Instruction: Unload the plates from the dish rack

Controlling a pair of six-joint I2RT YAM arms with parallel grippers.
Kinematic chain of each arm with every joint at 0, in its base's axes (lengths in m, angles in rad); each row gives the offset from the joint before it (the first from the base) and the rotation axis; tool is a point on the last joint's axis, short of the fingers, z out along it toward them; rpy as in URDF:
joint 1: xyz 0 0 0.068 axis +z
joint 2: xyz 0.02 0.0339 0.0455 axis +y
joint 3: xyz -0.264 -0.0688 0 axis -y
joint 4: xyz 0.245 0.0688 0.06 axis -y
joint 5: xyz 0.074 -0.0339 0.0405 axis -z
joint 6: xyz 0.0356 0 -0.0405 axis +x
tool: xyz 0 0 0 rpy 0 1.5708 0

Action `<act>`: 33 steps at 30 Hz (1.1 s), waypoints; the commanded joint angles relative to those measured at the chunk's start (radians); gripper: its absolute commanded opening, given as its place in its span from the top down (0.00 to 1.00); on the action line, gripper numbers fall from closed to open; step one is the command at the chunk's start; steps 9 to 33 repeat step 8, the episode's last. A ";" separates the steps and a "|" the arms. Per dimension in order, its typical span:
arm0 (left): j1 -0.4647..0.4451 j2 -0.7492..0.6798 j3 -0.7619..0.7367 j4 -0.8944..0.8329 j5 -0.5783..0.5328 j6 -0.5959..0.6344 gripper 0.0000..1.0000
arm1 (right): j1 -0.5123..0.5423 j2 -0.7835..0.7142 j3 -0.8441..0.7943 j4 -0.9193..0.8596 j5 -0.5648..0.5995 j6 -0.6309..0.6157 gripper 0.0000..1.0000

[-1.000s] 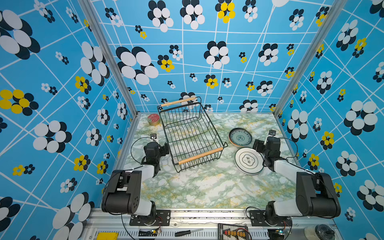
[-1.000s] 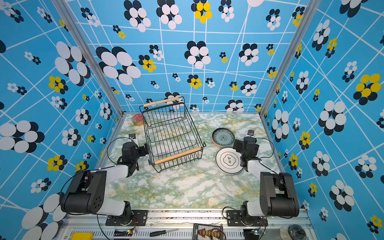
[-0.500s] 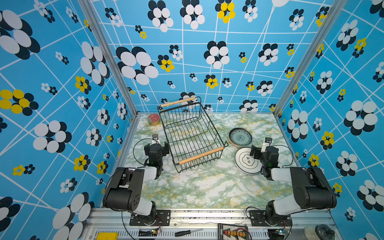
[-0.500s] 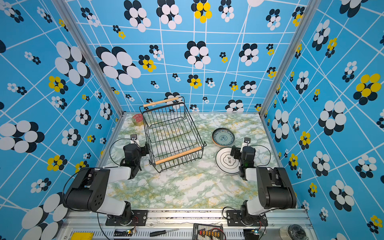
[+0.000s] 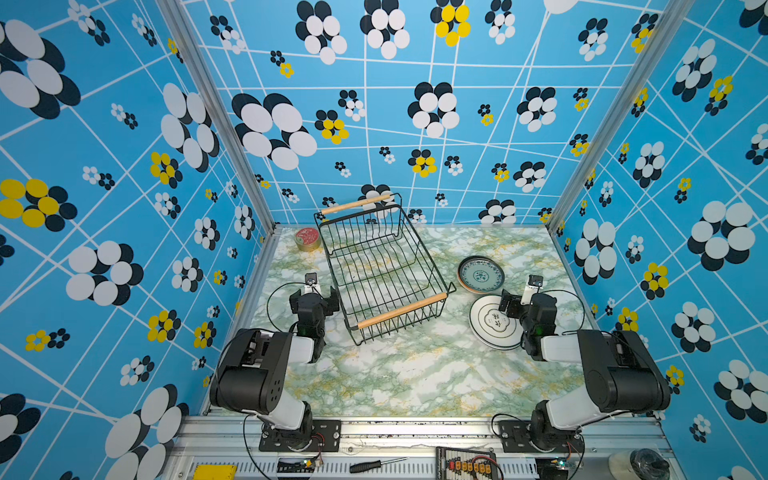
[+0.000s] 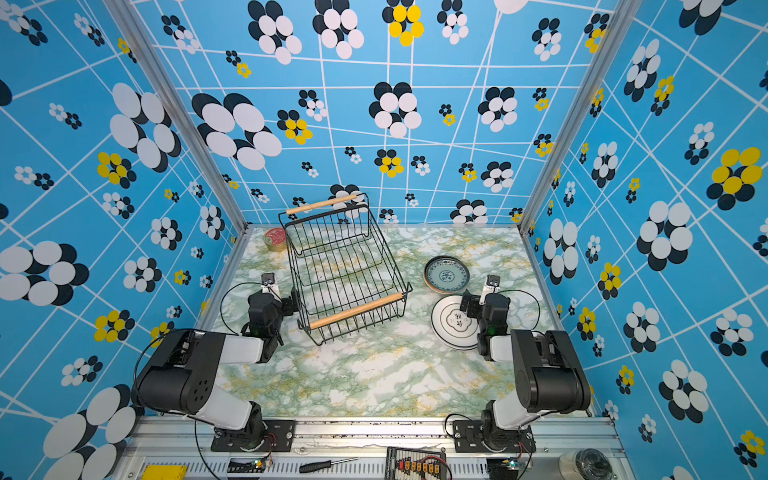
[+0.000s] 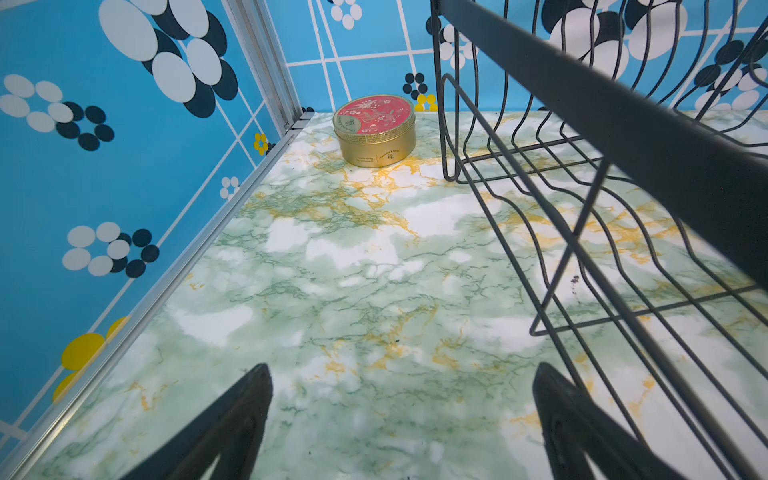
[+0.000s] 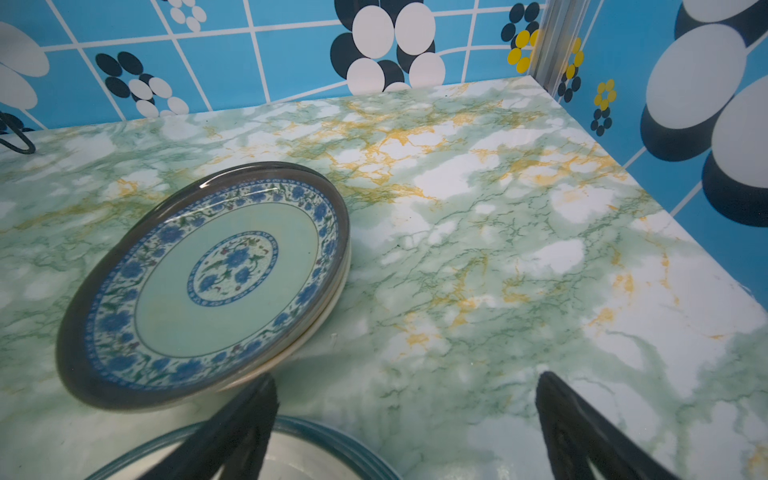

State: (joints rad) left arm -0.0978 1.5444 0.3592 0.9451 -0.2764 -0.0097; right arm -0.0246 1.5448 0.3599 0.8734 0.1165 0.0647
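Marbled tabletop (image 5: 395, 374); white plate (image 5: 483, 329) partly hidden

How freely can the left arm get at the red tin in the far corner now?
Probably yes. Only bare table lies between the open left end effector and the tin, and the dish rack stands off to one side of that path. Whether the arm stretches that far I cannot tell.

arms (image 5: 266, 374): chunky black joints, white shells on the links;
cables (image 5: 268, 307): thin black loops near both wrists;
bases (image 5: 328, 430): black screwed plates
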 commanded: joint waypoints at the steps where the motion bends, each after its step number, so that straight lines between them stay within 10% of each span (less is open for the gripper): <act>1: 0.009 0.006 -0.003 0.031 0.017 0.004 0.01 | 0.010 -0.006 0.025 0.016 -0.017 -0.014 0.01; 33: 0.014 0.006 -0.002 0.027 0.025 0.000 0.01 | 0.048 -0.003 0.029 0.013 0.030 -0.046 0.01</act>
